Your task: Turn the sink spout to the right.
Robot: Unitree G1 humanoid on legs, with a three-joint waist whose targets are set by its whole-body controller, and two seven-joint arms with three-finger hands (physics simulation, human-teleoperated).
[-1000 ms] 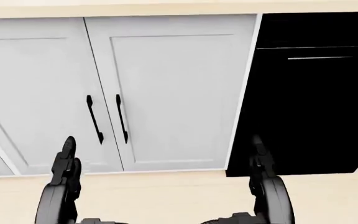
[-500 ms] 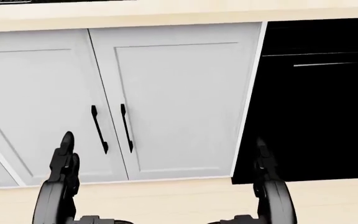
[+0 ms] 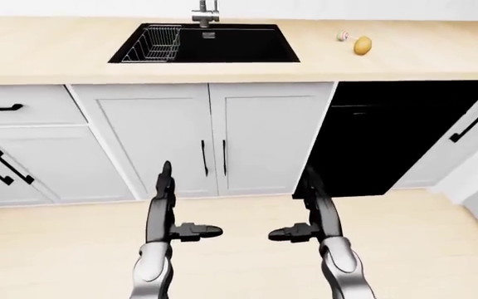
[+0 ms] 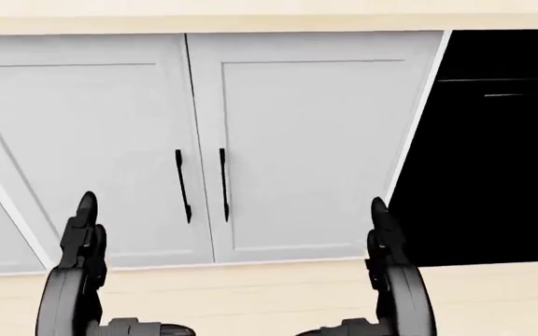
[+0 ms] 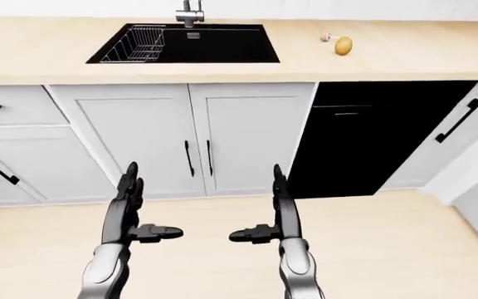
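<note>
— Two hands, what are they doing?
— Both hang low over the pale floor (image 3: 422, 249), holding nothing. The left hand (image 3: 166, 208) has its fingers stretched straight up toward the cabinets, thumb sticking out sideways toward the other hand. The right hand (image 3: 315, 208) mirrors it, fingers spread apart from the thumb. They stand well apart from each other.

— And the spout?
— The sink spout (image 3: 205, 12) is at the top edge of the left-eye view, rising from the rim of the black sink (image 3: 247, 47). The frame cuts it off, so I cannot tell which way it points. It is far from both hands.

— Anything in the sink?
— A wire basket (image 3: 156, 45) sits in its left part.

— What else is on the wooden counter (image 3: 48, 53)?
— A yellowish rounded item (image 3: 362, 45), perhaps a potato, lies to the right of the sink, with a small pale object (image 3: 342, 37) just beside it.

— Below the counter?
— A pair of white cabinet doors (image 4: 297, 140) with two dark vertical handles (image 4: 203, 183) close together. To their right is a black appliance front (image 3: 380, 140), likely a dishwasher.
</note>
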